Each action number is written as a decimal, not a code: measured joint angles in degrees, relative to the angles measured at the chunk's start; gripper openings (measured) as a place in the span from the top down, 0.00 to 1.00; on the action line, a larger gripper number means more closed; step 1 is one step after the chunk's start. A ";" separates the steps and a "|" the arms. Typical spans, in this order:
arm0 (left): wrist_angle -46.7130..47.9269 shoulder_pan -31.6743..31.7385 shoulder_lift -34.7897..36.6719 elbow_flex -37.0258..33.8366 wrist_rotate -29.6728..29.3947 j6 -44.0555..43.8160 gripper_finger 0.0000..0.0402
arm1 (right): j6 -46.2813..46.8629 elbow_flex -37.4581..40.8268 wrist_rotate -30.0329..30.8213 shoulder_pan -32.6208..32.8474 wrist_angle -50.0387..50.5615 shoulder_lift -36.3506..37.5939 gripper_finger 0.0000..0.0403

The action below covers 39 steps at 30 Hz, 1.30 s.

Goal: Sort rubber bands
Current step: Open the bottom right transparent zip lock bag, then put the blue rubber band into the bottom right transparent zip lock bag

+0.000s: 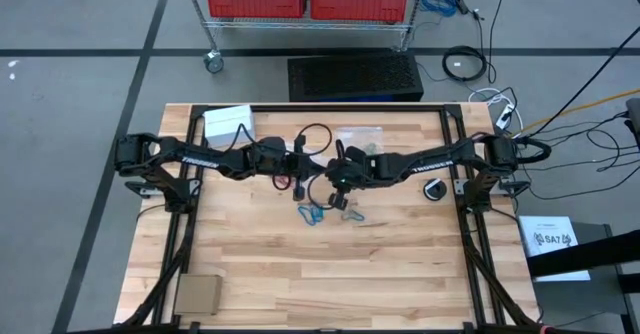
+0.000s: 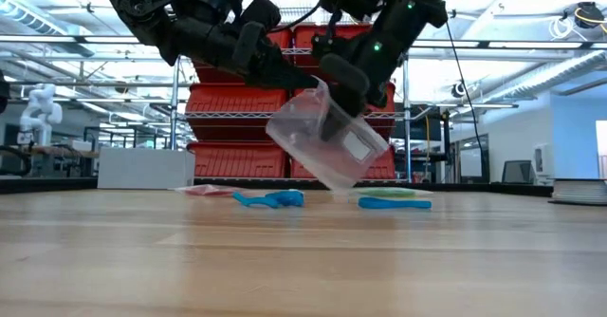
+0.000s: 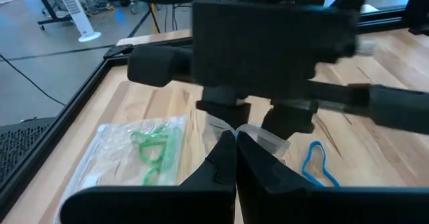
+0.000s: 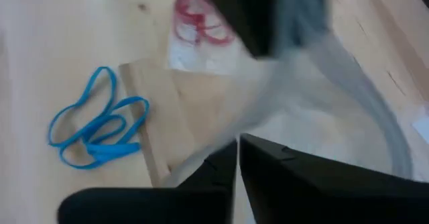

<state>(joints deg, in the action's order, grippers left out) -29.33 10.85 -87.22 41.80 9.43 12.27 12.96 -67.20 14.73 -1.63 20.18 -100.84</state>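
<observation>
— Both claws mid-table, lifting one clear plastic bag (image 2: pixel 327 146): left claw (image 3: pixel 235 138) and right claw (image 4: pixel 238 143) each pinched on it.
— Blue rubber bands (image 4: pixel 97 129) lie beneath; arms read "TROSSEN".

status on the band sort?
Left gripper and right gripper both shut on a clear bag, held above the table. Blue rubber bands loose on the wood below. Nothing blocking.
</observation>
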 joint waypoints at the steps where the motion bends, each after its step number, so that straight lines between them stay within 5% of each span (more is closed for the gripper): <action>1: -0.11 0.00 0.00 0.00 0.00 0.00 1.00 | 0.84 0.07 0.11 -0.17 0.01 0.00 0.97; 16: -0.12 0.00 0.00 0.00 0.03 -1.07 1.00 | 6.11 0.13 1.91 -0.65 1.88 2.55 0.44; 26: 0.17 0.04 0.00 0.04 0.06 -1.07 1.00 | 3.30 0.13 1.24 -0.52 7.15 10.47 0.41; 39: 1.54 1.03 0.00 0.04 -0.01 -1.01 1.00 | 4.85 0.10 -6.99 1.29 11.09 18.44 0.35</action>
<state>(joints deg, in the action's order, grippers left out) -27.79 11.89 -87.22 41.85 9.42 11.27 17.80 -67.09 7.74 -0.34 31.27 -82.40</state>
